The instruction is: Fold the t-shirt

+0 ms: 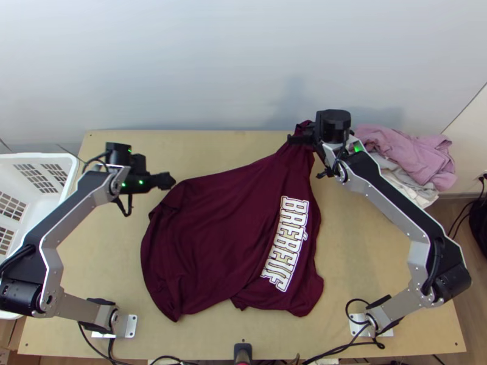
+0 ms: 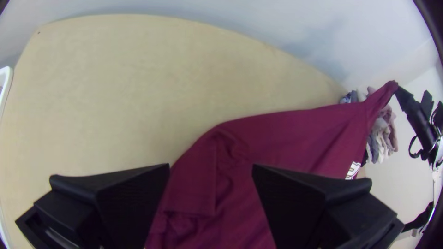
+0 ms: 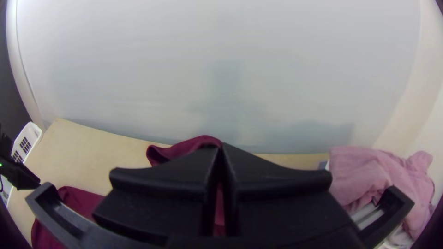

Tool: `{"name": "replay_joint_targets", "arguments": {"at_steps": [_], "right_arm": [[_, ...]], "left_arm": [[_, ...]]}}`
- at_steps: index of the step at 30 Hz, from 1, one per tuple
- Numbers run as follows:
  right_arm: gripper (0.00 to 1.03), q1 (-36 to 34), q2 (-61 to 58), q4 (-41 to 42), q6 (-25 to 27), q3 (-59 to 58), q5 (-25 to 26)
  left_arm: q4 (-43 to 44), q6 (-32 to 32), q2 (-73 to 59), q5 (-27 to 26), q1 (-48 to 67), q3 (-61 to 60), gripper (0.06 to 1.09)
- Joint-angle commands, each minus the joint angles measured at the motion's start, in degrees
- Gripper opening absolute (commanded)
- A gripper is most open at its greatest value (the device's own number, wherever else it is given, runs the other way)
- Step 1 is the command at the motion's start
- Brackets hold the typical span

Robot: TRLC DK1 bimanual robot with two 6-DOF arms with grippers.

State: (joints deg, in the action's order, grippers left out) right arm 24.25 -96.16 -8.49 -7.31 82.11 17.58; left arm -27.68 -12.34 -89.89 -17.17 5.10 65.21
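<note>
T-shirt (image 1: pixel 219 231), maroon, softly creased, one peaked corner

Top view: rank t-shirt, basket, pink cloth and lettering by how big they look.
Largest to smallest:
T-shirt
Basket, though cut off by the view's edge
Pink cloth
Lettering

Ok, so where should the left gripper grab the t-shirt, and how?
I'd try the far left corner of the t-shirt, from above. The left gripper is open over that side, and the cloth bends there into a rumpled edge that its fingers could probably pinch. The right gripper already holds the far right end, so this would give two far corners.
</note>
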Motion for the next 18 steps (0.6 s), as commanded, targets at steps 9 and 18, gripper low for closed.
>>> {"name": "replay_joint_targets", "arguments": {"at_steps": [9,18], "right_arm": [[0.03,0.1,-0.2,-0.1,0.0,0.7,0.1],[0.03,0.1,-0.1,-0.1,0.3,1.0,0.2]], "left_arm": [[-1.7,3.9,-3.5,9.1,3.2,-3.2,0.85],[-2.4,4.0,-5.4,9.1,4.0,-4.1,0.49]]}}
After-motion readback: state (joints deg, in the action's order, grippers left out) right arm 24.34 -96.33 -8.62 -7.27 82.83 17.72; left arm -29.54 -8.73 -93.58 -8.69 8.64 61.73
